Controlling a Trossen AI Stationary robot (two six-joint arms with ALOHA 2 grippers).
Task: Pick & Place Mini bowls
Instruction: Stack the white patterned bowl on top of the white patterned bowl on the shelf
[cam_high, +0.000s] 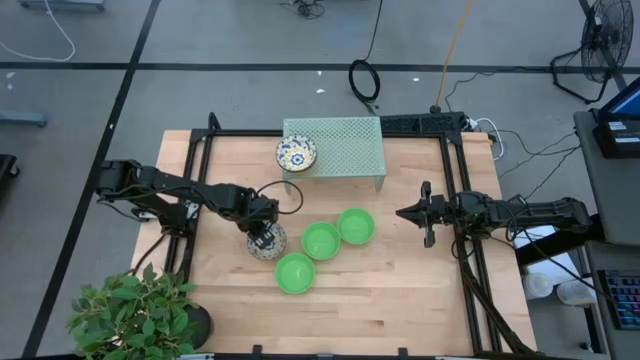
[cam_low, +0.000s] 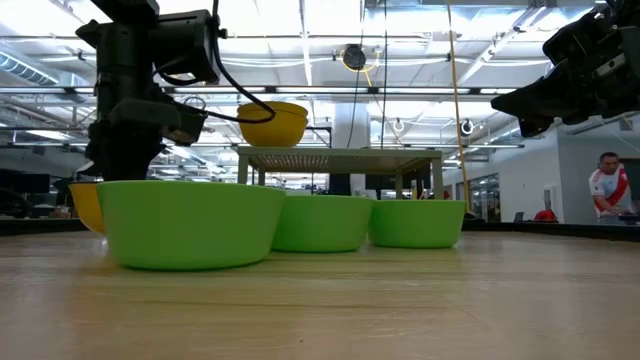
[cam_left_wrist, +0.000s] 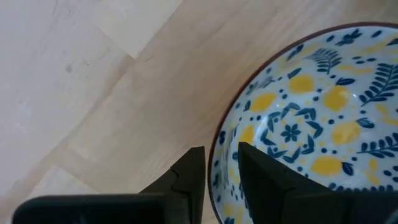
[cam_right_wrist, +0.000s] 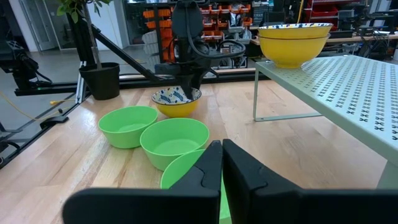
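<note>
One floral mini bowl (cam_high: 270, 245), white inside with blue-and-yellow pattern and yellow outside, stands on the table near the left side. My left gripper (cam_high: 262, 238) is down on its rim. Two more floral bowls (cam_right_wrist: 293, 40) sit stacked on the pale green mesh rack (cam_high: 345, 148), at its left end. Three plain green bowls (cam_high: 295, 272) (cam_high: 321, 240) (cam_high: 356, 226) rest in a diagonal row mid-table. My right gripper (cam_high: 424, 213) hovers shut above the table, right of the green bowls, touching nothing. My left gripper (cam_left_wrist: 221, 168) straddles the floral bowl's rim (cam_left_wrist: 214, 158), not yet closed on it, one finger inside the bowl (cam_left_wrist: 267, 180) and one outside (cam_left_wrist: 189, 177). The fingers come from above, pointing down. The bowl stays upright with its base on the table (cam_right_wrist: 177, 112).
The rack stands on legs along the table's far edge, with open mesh to the right of the stacked bowls. A potted plant (cam_high: 135, 310) sits off the near-left corner. Bare wood lies near and right of the green bowls. A person (cam_low: 608, 185) is far back in the room.
</note>
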